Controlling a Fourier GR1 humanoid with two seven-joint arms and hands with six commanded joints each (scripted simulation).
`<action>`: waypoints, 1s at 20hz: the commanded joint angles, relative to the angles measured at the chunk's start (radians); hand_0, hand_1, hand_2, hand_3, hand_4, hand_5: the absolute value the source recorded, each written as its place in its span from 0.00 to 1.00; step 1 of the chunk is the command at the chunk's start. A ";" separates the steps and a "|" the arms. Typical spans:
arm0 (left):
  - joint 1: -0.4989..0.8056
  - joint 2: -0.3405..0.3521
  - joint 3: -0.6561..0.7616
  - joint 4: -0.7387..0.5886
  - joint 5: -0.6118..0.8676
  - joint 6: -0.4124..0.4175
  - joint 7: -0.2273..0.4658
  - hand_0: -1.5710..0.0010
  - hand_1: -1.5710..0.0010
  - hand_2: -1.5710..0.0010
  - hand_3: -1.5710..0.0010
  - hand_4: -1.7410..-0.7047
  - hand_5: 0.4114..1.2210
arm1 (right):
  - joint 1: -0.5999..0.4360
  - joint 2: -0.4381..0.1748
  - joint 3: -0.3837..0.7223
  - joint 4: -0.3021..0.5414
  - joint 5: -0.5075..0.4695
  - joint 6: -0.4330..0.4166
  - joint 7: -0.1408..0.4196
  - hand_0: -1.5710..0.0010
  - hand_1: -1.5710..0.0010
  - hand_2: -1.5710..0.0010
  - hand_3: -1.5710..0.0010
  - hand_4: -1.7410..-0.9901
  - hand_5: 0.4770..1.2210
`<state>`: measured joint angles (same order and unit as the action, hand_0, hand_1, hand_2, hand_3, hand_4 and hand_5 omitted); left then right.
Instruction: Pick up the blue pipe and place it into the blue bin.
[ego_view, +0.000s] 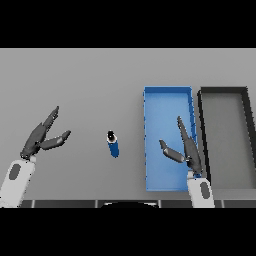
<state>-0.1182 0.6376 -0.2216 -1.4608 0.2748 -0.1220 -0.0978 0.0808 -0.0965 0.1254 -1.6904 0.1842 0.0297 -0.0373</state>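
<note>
The blue pipe (113, 144) lies untouched near the middle of the grey table (80, 80), just left of the blue bin (167, 97). The right hand (186, 147), fingers spread, hovers over that bin; the left hand (44, 136) waits spread toward the table's left edge. A good reach would carry the right hand leftward, descend squarely and close across the pipe's body.
</note>
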 joint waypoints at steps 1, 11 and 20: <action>0.011 0.006 0.001 -0.014 0.011 -0.015 -0.015 1.00 1.00 1.00 1.00 0.63 0.24 | -0.003 -0.008 -0.009 -0.001 -0.003 -0.002 0.015 1.00 1.00 1.00 1.00 0.74 0.17; 0.076 -0.017 -0.175 -0.187 -0.024 -0.158 -0.010 1.00 1.00 1.00 1.00 0.55 0.10 | -0.002 -0.029 -0.011 0.005 -0.009 0.021 -0.036 1.00 1.00 1.00 1.00 0.71 0.18; -0.003 -0.186 -0.269 -0.081 -0.134 -0.111 0.032 1.00 1.00 1.00 1.00 0.52 0.07 | 0.018 0.002 0.016 -0.029 0.006 0.009 0.011 1.00 1.00 1.00 1.00 0.68 0.20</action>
<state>-0.1213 0.4505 -0.4906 -1.5420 0.1400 -0.2324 -0.0626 0.0987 -0.0940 0.1419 -1.7191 0.1905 0.0391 -0.0260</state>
